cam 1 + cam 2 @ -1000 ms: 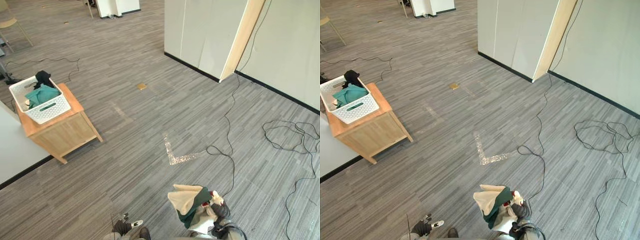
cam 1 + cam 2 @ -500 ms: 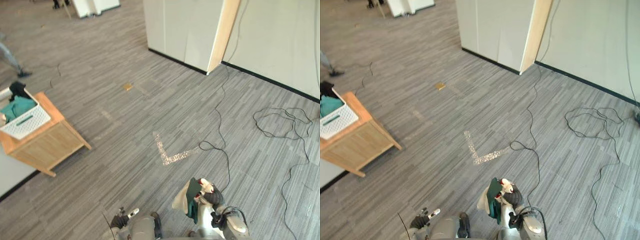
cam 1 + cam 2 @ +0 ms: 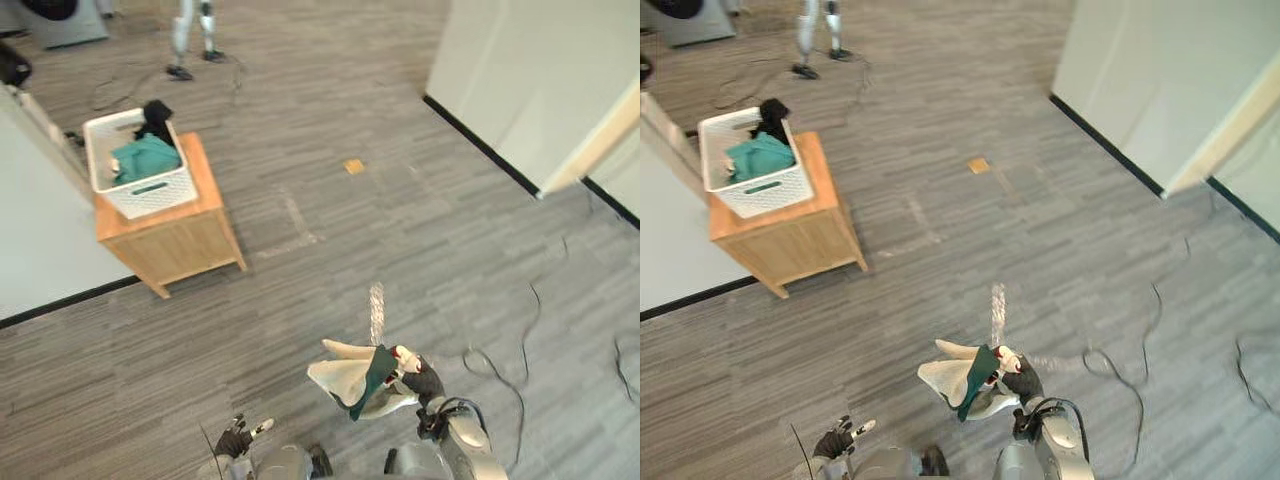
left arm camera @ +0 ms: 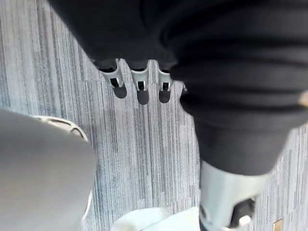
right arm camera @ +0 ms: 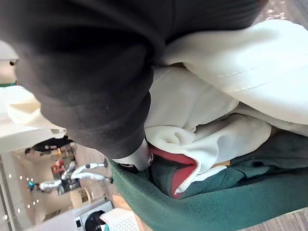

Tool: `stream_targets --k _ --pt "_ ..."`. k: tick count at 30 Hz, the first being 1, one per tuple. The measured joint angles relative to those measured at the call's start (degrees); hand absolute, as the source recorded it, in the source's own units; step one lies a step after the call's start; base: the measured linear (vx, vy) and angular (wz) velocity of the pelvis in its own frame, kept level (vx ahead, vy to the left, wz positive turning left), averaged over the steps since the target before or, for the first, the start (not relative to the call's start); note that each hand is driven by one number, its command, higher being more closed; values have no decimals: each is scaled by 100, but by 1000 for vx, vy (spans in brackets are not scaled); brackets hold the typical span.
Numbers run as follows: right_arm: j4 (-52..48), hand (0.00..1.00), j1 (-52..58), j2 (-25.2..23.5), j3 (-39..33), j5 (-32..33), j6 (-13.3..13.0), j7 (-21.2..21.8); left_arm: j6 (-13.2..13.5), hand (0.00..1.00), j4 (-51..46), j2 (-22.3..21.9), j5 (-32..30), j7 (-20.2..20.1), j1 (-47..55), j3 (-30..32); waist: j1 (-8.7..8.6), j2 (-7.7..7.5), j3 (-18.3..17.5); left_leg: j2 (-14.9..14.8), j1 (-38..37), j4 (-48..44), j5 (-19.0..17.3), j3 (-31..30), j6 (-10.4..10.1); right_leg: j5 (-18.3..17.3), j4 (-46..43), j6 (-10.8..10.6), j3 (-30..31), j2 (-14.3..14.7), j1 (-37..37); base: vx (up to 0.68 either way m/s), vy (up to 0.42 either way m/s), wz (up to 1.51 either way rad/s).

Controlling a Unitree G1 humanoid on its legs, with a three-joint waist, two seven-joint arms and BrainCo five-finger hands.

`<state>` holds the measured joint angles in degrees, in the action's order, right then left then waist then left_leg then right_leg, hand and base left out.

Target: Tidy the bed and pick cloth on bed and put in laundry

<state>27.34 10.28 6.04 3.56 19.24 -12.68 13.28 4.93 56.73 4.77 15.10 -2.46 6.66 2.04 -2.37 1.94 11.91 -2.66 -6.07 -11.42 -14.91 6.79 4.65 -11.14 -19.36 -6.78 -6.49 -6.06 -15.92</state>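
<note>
A bundle of cream and dark green cloth (image 3: 355, 382) hangs over the grey floor near the bottom of the eye views, with my right hand (image 3: 421, 380) shut on it. The right wrist view shows the cream, green and red folds (image 5: 211, 144) pressed against that hand. My left hand (image 3: 835, 441) is low at the bottom left, its fingers (image 4: 139, 90) straight over the floor and holding nothing. The white laundry basket (image 3: 103, 191), with teal and black clothes inside, sits on a low wooden cabinet (image 3: 175, 232) at the upper left, well away from both hands.
A white wall with a black baseboard (image 3: 40, 235) runs beside the cabinet. White panels (image 3: 530, 80) stand at the upper right. Black cables (image 3: 505, 345) lie on the floor to the right. A pair of legs (image 3: 190, 30) stands far off at the top.
The whole picture has swung round, so the cabinet and basket now show nearer the middle. My right hand still holds the cloth, which hangs more spread out.
</note>
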Motion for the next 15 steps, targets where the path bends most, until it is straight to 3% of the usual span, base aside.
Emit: stream_targets --k 1,2,3,4,5,6,7,8,9,10,11,13,15 --pt "-2 100 22 -7 -44 33 0 -18 0 0 4 3 6 0 -6 -2 8 -51 -10 -3 -94 74 -2 -104 -57 244 434 -89 104 -26 -72 444 -222 129" --pt "-16 100 32 -50 -74 49 1 -67 0 0 7 33 20 5 -4 4 34 -162 23 3 -347 170 -79 -261 -259 648 882 -276 364 -120 -189 469 -282 111" --pt "-71 100 86 -153 -56 55 12 -68 5 0 -9 50 40 14 46 70 62 -206 30 -35 -616 218 -231 -399 -481 923 923 -130 553 -141 -238 487 -323 107" --pt "-139 100 137 -203 -17 54 17 -67 6 0 -47 57 39 16 111 104 34 -276 -21 -62 -758 236 -329 -491 -550 959 773 -34 573 -146 -243 626 -497 123" --pt "-443 100 283 -230 35 100 30 -75 1 0 -98 45 19 14 202 114 -30 -322 -170 -197 -1016 229 -629 -792 -634 1191 -93 110 562 -87 -391 546 -457 101" --pt "-581 100 343 -179 36 118 40 -95 -18 0 -99 -20 1 16 248 129 -23 -219 -265 -324 -1081 178 -699 -859 -689 1123 -474 147 417 -29 -478 662 -530 96" --pt "-665 100 284 -96 44 177 47 -167 -55 0 -97 -125 8 15 306 352 22 -152 -388 -510 -811 -650 -725 -897 -698 639 -951 316 215 81 -542 531 -456 42" --pt "-665 100 203 -85 41 246 58 -231 -72 0 -154 -191 0 23 307 460 18 -60 -384 -658 -293 -1797 -546 -888 -670 480 -1018 436 130 145 -441 515 -434 24" --pt "-665 100 87 -34 34 322 59 -263 -95 0 -158 -232 3 15 312 485 22 87 -366 -917 340 -3129 106 -824 -695 370 -960 609 59 322 -242 388 -346 4" --pt "-662 100 55 -27 30 322 59 -290 -103 0 -156 -246 1 8 313 479 25 153 -333 -1061 611 -3665 478 -778 -707 311 -882 703 25 430 -92 484 -336 -7" --pt "-615 100 8 -60 -20 318 59 -311 -99 0 -166 -257 4 -11 311 448 30 271 -289 -1169 956 -4462 445 -755 -725 198 -693 876 -28 612 282 586 -383 -9" --pt "-602 100 65 -143 -152 309 42 -318 -89 0 -215 -227 17 -85 304 431 24 237 -234 -882 1294 -4819 332 -695 -741 67 -310 1061 -23 705 892 475 -289 -3" --pt "-600 100 151 -168 -223 270 -3 -320 -23 0 -320 -166 40 -201 300 429 38 114 -159 -489 1647 -4476 224 -365 -743 7 85 1155 -11 707 1416 415 -228 0"
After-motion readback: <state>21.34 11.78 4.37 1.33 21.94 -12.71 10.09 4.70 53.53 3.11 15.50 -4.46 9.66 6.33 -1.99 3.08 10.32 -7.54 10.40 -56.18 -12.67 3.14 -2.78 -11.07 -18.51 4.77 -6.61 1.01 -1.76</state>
